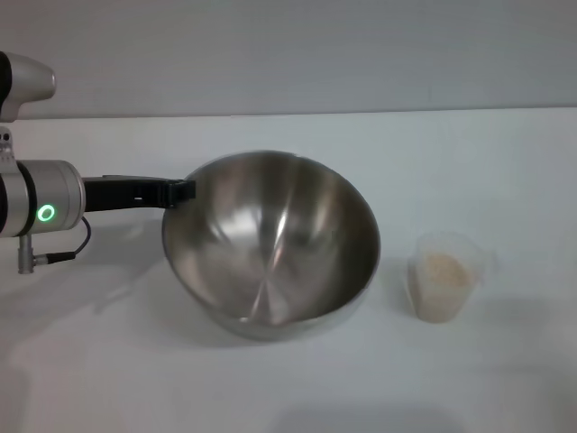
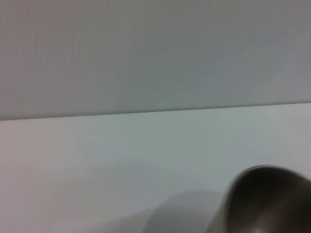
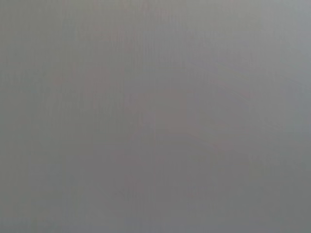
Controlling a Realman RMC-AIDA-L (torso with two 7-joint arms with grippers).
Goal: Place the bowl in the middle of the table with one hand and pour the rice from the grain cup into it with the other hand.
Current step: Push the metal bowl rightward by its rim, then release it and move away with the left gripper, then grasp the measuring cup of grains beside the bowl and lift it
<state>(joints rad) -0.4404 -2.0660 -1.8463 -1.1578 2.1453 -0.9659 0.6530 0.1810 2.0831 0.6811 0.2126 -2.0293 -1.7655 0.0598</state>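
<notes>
The shiny steel bowl (image 1: 270, 244) sits near the middle of the white table (image 1: 108, 370), upright, with its opening facing up. My left gripper (image 1: 184, 191) reaches in from the left, its black fingers shut on the bowl's left rim. A curved part of the bowl (image 2: 267, 201) shows in the left wrist view. To the right of the bowl, and apart from it, the clear grain cup (image 1: 431, 305) stands upright with pale rice (image 1: 444, 269) inside. My right gripper is out of view; the right wrist view shows only plain grey.
The table's far edge (image 1: 361, 113) meets a plain grey wall. My left arm's silver wrist with a green light (image 1: 45, 213) and a cable hangs over the table's left side.
</notes>
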